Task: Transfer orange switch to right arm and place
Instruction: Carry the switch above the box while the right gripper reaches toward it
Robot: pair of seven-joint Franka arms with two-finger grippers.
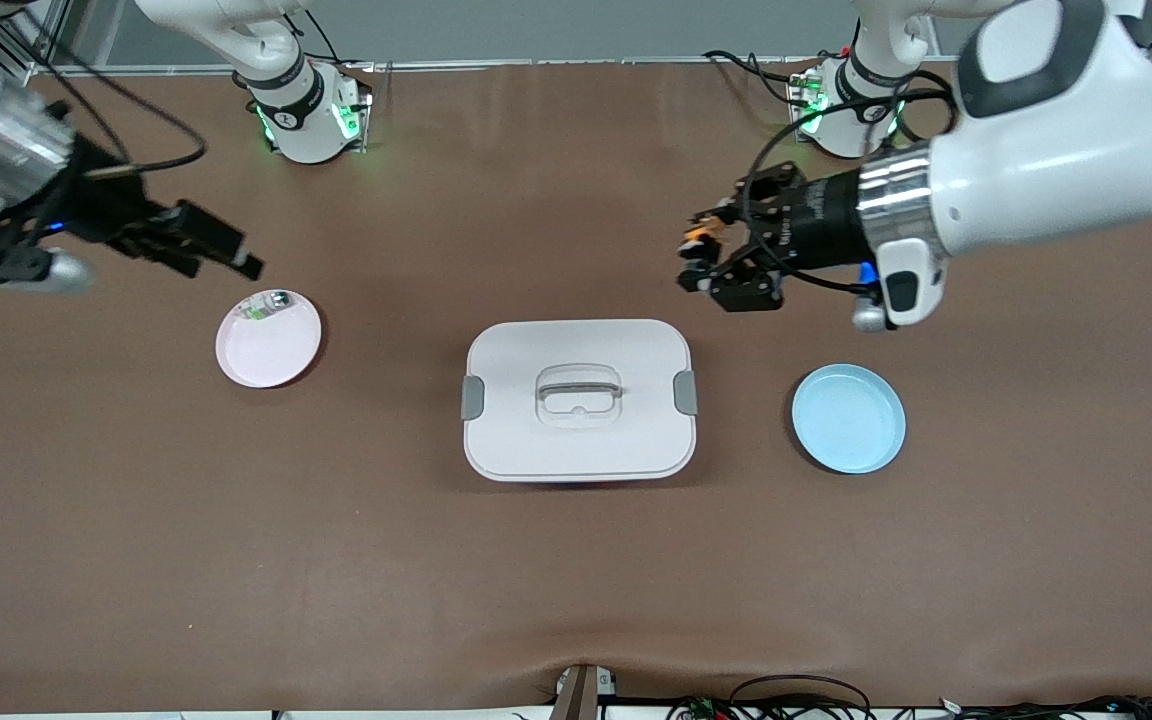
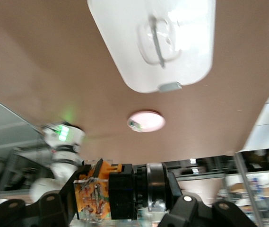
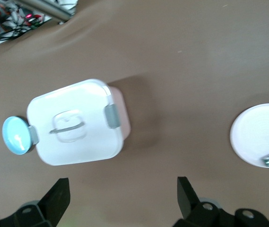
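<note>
Front view shows the switch [image 1: 700, 236] clamped in the left hand [image 1: 706, 262] above the worktop [image 1: 576, 580], so the wide-open right hand [image 1: 221, 250] should be met squarely, cap left exposed.

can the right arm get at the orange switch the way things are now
Probably yes. The orange switch is held up in the air in the left gripper, over bare table near the white lidded box. The right gripper is open above the pink plate, with nothing between them.
</note>
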